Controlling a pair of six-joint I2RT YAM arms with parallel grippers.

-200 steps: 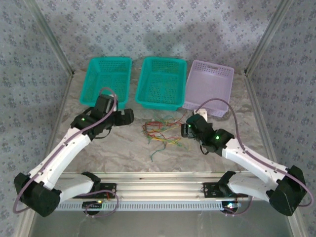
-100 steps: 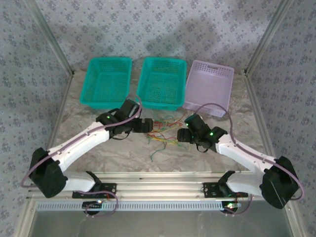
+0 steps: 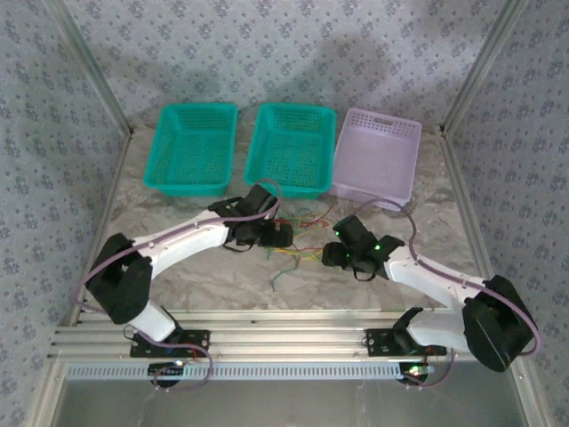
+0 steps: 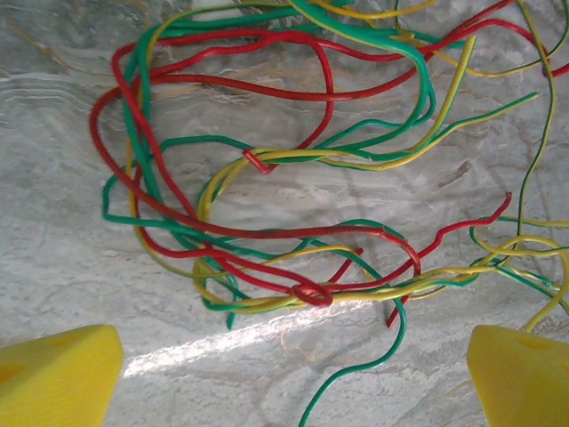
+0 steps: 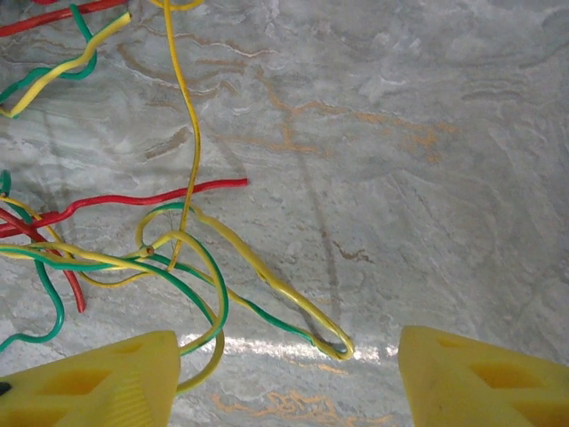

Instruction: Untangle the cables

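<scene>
Swings the left hand (image 4: 293,331) rightward over the cables (image 4: 267,233), released and empty; finds them tangled on the surface (image 3: 213,271), near of the baskets (image 3: 286,189). Straddles a yellow loop (image 5: 267,277) with the right hand (image 5: 286,336), unclenched, likely to tease one strand free.

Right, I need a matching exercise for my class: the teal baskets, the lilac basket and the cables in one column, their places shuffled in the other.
1 teal baskets
2 lilac basket
3 cables

A tangled on the marble table, nearer than the baskets
B right end of the far row
C left and middle of the far row

Pairs: 1-C, 2-B, 3-A
</scene>
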